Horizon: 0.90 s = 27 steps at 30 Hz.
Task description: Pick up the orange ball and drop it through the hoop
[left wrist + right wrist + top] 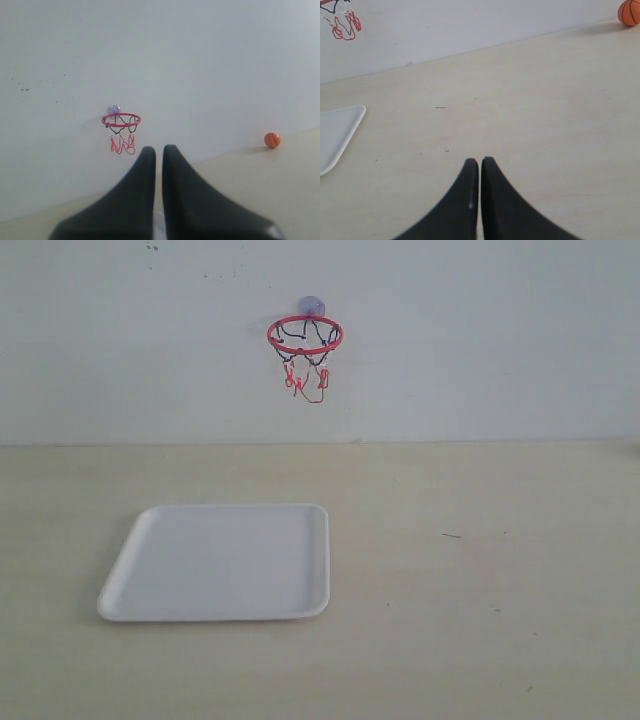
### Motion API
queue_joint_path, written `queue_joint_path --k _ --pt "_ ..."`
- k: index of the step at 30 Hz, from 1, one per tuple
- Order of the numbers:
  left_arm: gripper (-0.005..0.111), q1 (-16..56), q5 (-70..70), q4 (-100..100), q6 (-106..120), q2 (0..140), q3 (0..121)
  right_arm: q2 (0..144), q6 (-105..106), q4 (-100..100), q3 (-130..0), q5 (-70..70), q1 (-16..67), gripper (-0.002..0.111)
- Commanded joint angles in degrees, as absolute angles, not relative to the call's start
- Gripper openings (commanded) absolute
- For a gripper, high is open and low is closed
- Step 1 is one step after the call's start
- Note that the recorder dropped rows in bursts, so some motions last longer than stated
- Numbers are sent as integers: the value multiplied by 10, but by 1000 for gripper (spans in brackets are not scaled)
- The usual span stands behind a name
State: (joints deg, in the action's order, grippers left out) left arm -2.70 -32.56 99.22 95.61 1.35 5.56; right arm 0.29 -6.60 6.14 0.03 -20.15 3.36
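The hoop (305, 337), a red ring with a ragged black-and-red net on a bluish suction cup, hangs on the white wall above the table; it also shows as the hoop (121, 120) and its net (342, 22). The orange ball (272, 140) lies on the table by the wall, far to the right; it appears as the orange ball (629, 12) and is out of the exterior view. My left gripper (158, 149) is shut and empty. My right gripper (480, 161) is shut and empty, low over the table. Neither gripper shows in the exterior view.
A white square tray (150, 590) lies on the pale wooden table, left of centre, below and in front of the hoop; its corner tray (350, 120) shows in the right wrist view. The white wall (480, 340) closes off the back.
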Motion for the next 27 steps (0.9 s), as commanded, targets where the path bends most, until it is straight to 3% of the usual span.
queue_joint_path --k 1,13,17,21,23,27 --pt "4 -27 -313 999 958 7 54 0 -64 56 0 -198 29 1" --pt "4 -27 -159 973 846 0 30 0 -64 56 0 -193 29 1" --pt "4 -27 -180 610 529 0 21 0 -64 56 0 -193 29 1" --pt "4 -27 -200 235 66 0 20 0 -64 56 0 -193 29 1" --pt "4 -27 -196 126 -77 0 20 0 -64 56 0 -193 29 1" --pt "4 -27 -192 62 -147 0 16 0 -64 56 0 -193 29 1"
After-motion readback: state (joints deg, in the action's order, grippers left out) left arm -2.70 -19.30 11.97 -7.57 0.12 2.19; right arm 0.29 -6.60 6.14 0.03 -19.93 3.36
